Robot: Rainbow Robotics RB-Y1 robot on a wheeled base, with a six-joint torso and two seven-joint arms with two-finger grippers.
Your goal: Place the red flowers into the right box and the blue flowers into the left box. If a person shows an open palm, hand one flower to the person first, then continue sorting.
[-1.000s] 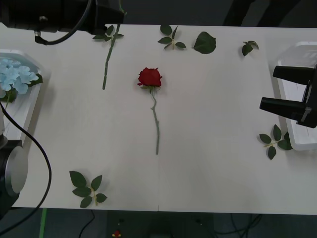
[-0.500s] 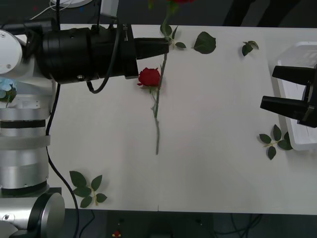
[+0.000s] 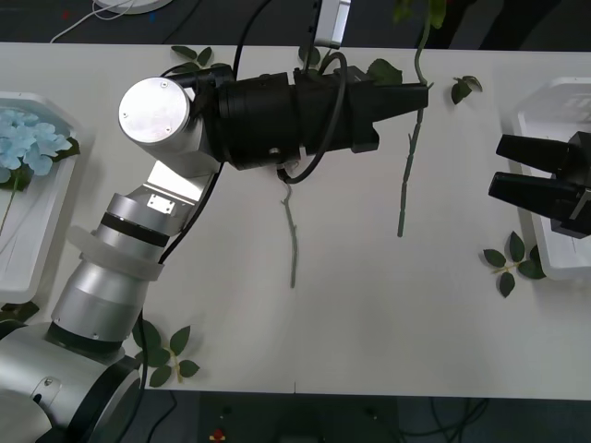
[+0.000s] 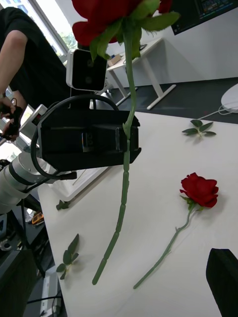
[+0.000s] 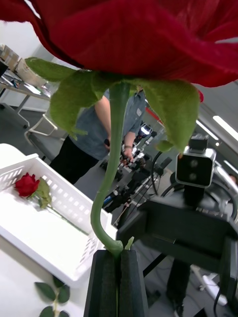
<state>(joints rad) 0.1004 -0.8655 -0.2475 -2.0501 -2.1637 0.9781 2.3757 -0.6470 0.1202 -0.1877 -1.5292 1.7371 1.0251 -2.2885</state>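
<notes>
Blue flowers [image 3: 26, 143] are seen lying in the left box [image 3: 42, 242], at the table's left edge.
Further right, a red rose [image 4: 130, 124] is held clamped by its stem above mid-table in the left gripper [image 3: 420, 93]; the right gripper [image 3: 519, 171], fingers parted, is poised over the right box [image 3: 545, 111].

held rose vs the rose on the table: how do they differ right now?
The held rose hangs upright in the air, its stem pinched in the shut left tool; the table rose lies flat, untouched. The held rose's stem end dangles above the table, whereas the table rose's stem rests on it along its length. In the front view the left arm hides the table rose's head. Both are red roses with green stems.
</notes>
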